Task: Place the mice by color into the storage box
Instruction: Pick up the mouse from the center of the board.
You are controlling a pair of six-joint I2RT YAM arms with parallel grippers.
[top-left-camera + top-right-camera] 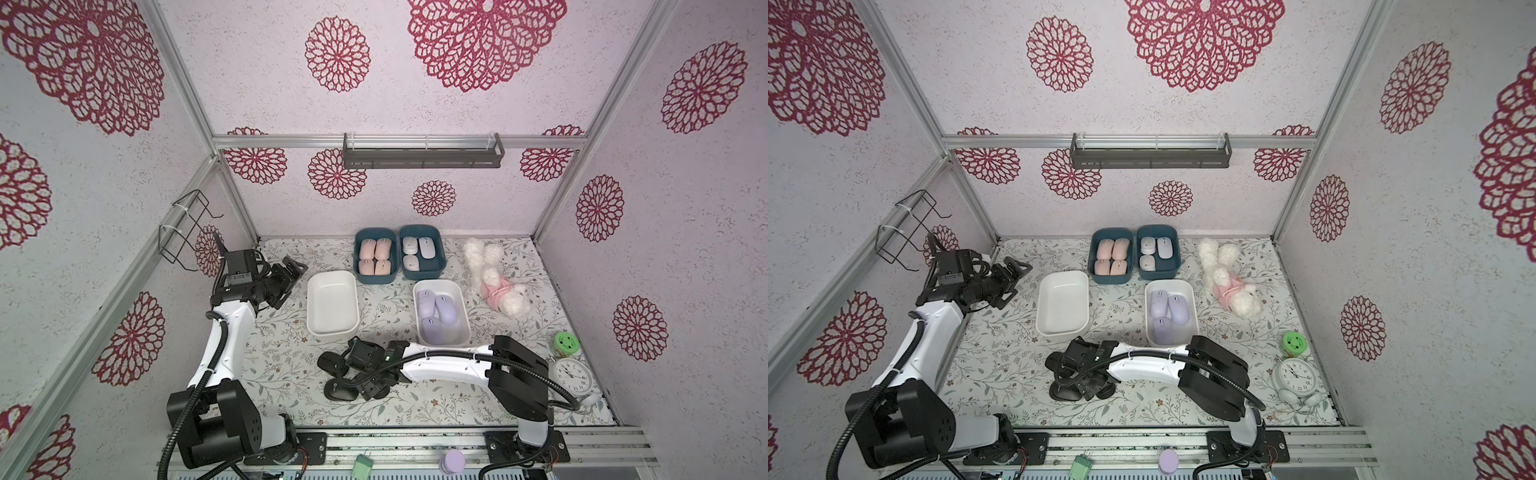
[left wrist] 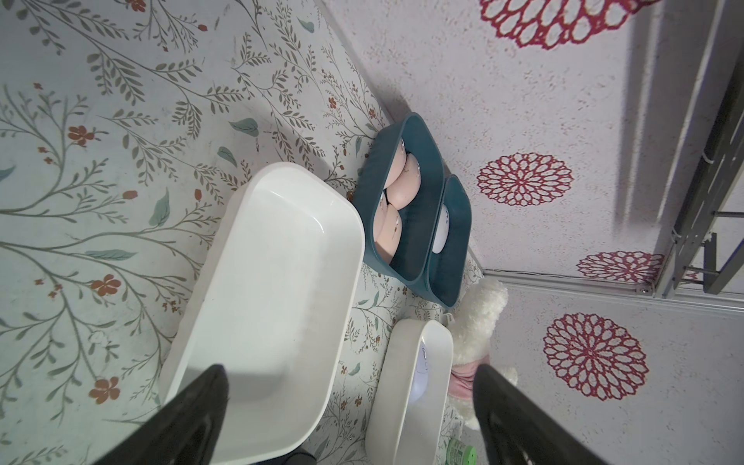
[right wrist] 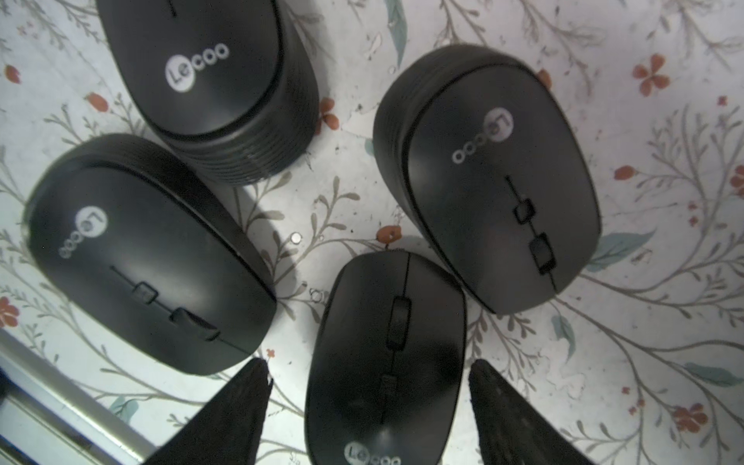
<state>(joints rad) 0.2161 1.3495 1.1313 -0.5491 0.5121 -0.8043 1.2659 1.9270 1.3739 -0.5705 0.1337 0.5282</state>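
My right gripper [image 3: 368, 364] sits wide open, gripping nothing, jaws straddling one black mouse [image 3: 386, 342] of four clustered on the mat [image 3: 664, 322] — lined up, I reckon, for the empty white box [image 1: 332, 305], where the left gripper [image 2: 348, 368] hovers open and bare.

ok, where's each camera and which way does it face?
Top views: high at the front, looking down and back over the floral mat; both arms show.
Left wrist: behind the open left gripper, facing across the empty white plastic tub toward the teal box of peach mice; both fingers show.
Right wrist: above four black oval mice, facing down; open right gripper straddles one.
Shared: top views and left wrist show the tub.
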